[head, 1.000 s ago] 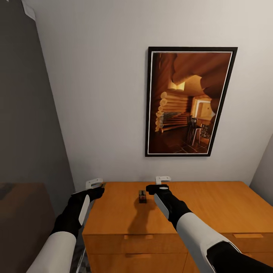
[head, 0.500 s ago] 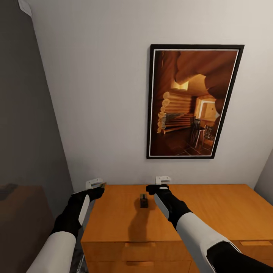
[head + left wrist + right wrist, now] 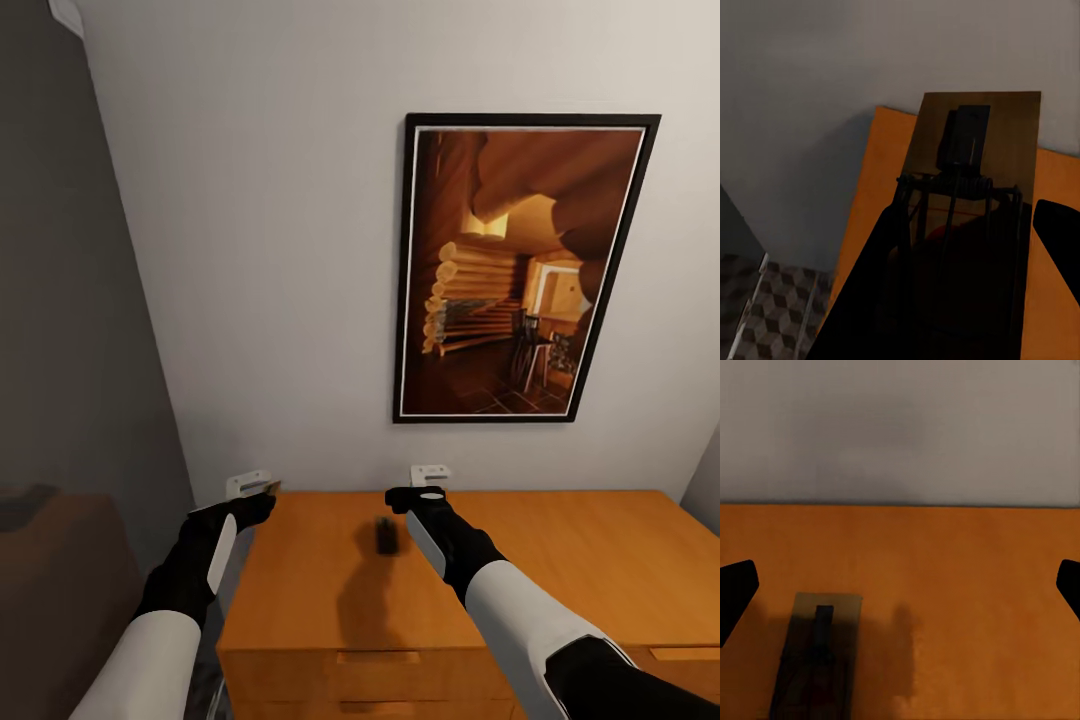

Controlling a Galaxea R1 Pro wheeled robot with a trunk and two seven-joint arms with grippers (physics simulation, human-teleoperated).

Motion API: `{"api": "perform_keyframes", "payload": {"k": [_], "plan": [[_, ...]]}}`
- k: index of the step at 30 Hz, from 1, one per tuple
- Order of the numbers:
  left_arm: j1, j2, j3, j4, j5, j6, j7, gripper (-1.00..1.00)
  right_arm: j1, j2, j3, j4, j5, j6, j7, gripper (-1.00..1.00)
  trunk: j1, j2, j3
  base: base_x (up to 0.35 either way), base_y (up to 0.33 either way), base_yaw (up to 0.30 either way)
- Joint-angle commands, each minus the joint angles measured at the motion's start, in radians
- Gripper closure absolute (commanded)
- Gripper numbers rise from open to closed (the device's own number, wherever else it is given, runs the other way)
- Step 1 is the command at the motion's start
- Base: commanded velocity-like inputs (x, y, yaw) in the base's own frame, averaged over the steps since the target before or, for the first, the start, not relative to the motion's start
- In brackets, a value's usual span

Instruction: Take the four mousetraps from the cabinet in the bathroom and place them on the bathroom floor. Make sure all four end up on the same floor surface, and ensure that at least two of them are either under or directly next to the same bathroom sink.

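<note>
Cabinet [image 3: 560, 560] cut off at the lower and right borders of the head view, only the flat top and a strip of drawer front with a few handles visible; orange top also seen beyond both tools in the wrist views. One mousetrap [image 3: 385, 534] lying on the top near the back edge, toward the left end, blurred in the head view, so spring parts hard to make out there. Same mousetrap [image 3: 817, 664] in the right wrist view, dim and shadowed, its near end cut off by the frame, resting flat on the wood, between the fingertips' line but apart from them.

Right tool [image 3: 428, 487] hovering above the top just beside that trap, fingers spread wide with nothing between them; only the dark tips visible at the wrist view's borders.

Left tool [image 3: 256, 488] just off the cabinet's left edge, closed round a second mousetrap [image 3: 971, 217]; board and coil spring close to the left wrist camera, dark, lower part lost behind the black fingers [image 3: 870, 300]. In the head view only a sliver of brown at the tool's tip.

Patch of cube-pattern floor [image 3: 772, 307] beside the cabinet's left end.

Framed picture [image 3: 525, 270] on the wall above the back edge; log-cabin interior; no writing legible anywhere
</note>
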State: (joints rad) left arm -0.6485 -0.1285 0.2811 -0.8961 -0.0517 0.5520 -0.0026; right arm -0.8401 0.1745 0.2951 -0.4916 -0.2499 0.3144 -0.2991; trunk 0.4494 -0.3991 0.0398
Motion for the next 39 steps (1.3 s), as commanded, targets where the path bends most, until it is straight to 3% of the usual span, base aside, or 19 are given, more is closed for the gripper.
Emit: {"api": "perform_keyframes", "payload": {"k": [1, 21, 31, 39], "plan": [[0.000, -0.001, 0.003, -0.001, -0.005, 0.005, -0.001, 1.00, 0.000, 0.000, 0.005, -0.001, -0.006, 0.004, -0.008, -1.00, 0.001, -0.001, 0.000, 0.087, 0.085, 0.000], [0.000, 0.000, 0.003, -0.001, -0.005, 0.003, -0.001, 1.00, 0.000, 0.000, 0.013, 0.002, -0.011, 0.005, 0.003, -1.00, 0.001, -0.001, 0.000, 0.010, 0.010, 0.000], [0.000, 0.000, 0.003, -0.001, -0.005, 0.003, -0.001, 1.00, 0.001, 0.000, 0.016, 0.051, -0.014, 0.004, 0.110, -1.00, 0.001, -0.001, 0.000, 0.000, 0.000, 0.000], [0.000, 0.000, 0.003, -0.001, -0.005, 0.003, -0.001, 1.00, 0.001, 0.000, 0.015, 0.063, -0.017, 0.004, 0.125, -1.00, 0.001, -0.001, 0.000, 0.000, 0.000, 0.000]]}}
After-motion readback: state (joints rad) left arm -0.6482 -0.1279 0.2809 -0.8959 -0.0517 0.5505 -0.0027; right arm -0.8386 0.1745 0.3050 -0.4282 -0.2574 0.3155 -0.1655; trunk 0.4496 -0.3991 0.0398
